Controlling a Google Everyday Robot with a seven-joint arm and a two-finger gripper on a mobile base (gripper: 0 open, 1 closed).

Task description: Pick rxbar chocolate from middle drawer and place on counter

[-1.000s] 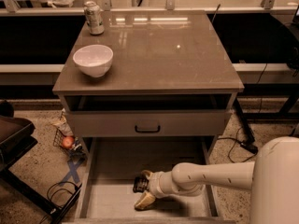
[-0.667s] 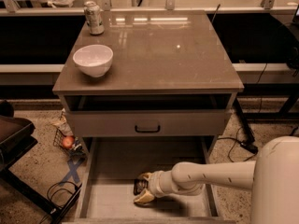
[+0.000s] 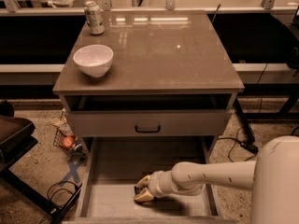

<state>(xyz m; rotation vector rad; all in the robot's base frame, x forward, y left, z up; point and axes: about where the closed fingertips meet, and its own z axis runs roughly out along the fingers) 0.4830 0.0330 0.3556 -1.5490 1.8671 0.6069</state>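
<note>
**A:** What changed? Quick.

**B:** Not much. Your pincer [image 3: 139,191] has stayed in place on the floor of the open drawer [image 3: 140,160] and its two pale fingers [image 3: 144,180] look drawn in closer than a second ago. The rxbar chocolate [image 3: 138,188] shows as a dark sliver between them. I'd log that as pinching the bar, though only a little of the wrapper shows.

**A:** Bar lifted?

**B:** No. It's low in the drawer, well below the desk's front edge and a little left of its middle. Nothing has come up to the desk [image 3: 177,55] yet.

**A:** So what does that mean for the task?

**B:** I'd say you're at the end of the grasp, with the lift and the whole placing step left to do.

**A:** Arm pose?

**B:** The arm [image 3: 210,174] reaches in from your right side, nearly level, forearm lying across the drawer with the wrist pointing left. The pincer sits low, near the drawer's front lip.

**A:** Landing room up top?

**B:** The bowl [image 3: 93,59] sits by the desk's left edge and the can [image 3: 95,17] at the back-left corner. The right half looks like your best spot.
</note>
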